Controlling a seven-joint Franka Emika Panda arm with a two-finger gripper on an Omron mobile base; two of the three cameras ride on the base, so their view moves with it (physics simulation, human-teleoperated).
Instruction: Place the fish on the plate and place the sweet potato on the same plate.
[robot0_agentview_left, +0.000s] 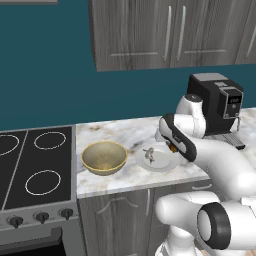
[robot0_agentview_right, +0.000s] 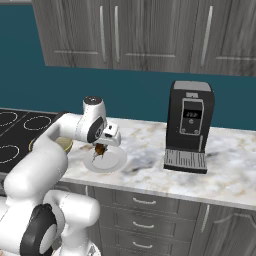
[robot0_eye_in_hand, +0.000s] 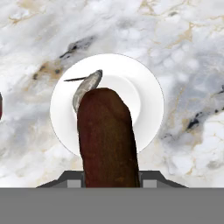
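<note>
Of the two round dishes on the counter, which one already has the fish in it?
The shallow white plate, below the gripper, holds the fish. The deep tan bowl beside it holds no fish.

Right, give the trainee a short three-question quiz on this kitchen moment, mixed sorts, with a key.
1. True or false: the fish already lies on the plate.
2. What is the gripper holding? A) the sweet potato B) the bowl C) nothing
3. Fill in: the gripper hangs above the ____.

Key:
1. True; the fish lies on the plate's surface.
2. A; the gripper is closed on the sweet potato.
3. plate
</note>
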